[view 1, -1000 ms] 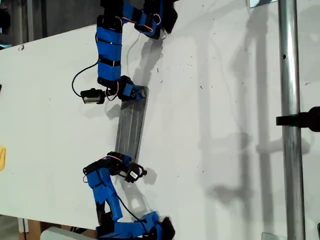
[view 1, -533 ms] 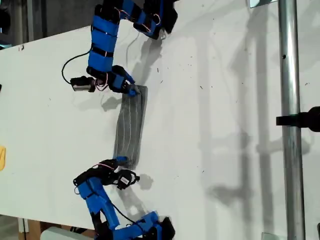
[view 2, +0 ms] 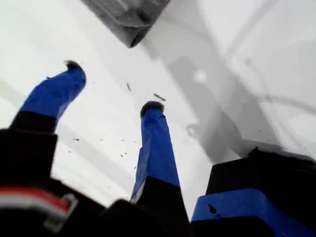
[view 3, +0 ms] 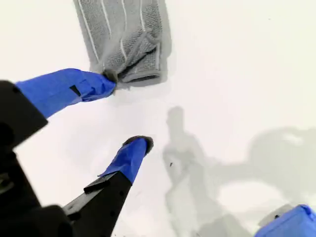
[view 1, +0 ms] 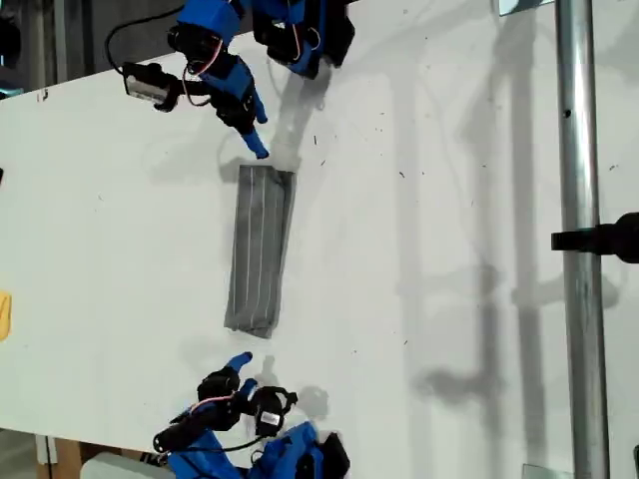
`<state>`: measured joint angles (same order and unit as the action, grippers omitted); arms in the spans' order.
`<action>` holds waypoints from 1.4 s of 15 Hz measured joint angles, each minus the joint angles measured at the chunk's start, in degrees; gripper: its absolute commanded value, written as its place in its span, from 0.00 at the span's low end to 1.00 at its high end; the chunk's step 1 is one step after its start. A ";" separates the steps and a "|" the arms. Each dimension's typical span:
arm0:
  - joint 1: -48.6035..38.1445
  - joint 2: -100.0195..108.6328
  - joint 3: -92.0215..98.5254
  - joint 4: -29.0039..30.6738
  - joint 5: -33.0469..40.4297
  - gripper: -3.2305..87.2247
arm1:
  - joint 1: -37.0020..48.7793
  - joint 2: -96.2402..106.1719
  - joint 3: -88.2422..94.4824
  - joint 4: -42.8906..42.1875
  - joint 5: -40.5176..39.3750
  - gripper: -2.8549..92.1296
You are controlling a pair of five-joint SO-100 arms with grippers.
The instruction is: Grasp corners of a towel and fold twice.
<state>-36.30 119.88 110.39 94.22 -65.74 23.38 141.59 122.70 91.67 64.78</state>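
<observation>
my first gripper (view 2: 112, 89): jaws spread, nothing between them. each finger (view 2: 157, 148) is a slim tapered prong wrapped in matt blue tape with a dark rounded tip, mounted on black plastic. beyond the tips, well apart from them, one end of the towel (view 2: 129, 17) shows blurred and grey.

my second gripper (view 3: 126, 112): jaws spread, nothing held. fingers of the same blue-taped kind; one fingertip (view 3: 106, 83) lines up with a corner (view 3: 116, 78) of the towel (view 3: 123, 34) in this view; contact cannot be told. this end of the cloth shows a coarse woven terry texture, fine white stripes and stacked layers, with the top layer slightly rumpled at the edge.

the wrist views do not settle which arm is which in the exterior view. there, one arm (view 1: 215, 70) reaches in from the top edge and the other arm (view 1: 230, 399) from the bottom edge. each has a blue tip pointing at an end of the towel (view 1: 260, 249), near it but clear of it.

towel: folded into a long narrow flat strip lying near the middle of the table (view 1: 449, 200), toward the exterior view's left. the long axis runs from the exterior view's top to its bottom, and the upper end leans slightly toward the exterior view's right. the stripes run along the long axis.

table: flat, smooth, white, with small dark specks. a shiny round metal pole (view 1: 577, 299) runs down the exterior view's right side and carries a black clamp (view 1: 599, 239).
</observation>
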 measured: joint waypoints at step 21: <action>37.88 78.93 68.03 -18.81 -22.68 0.01 | -7.12 3.69 20.13 -9.40 25.22 0.48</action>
<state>1.58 198.81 178.42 75.41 -88.42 16.26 145.28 142.82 82.27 90.00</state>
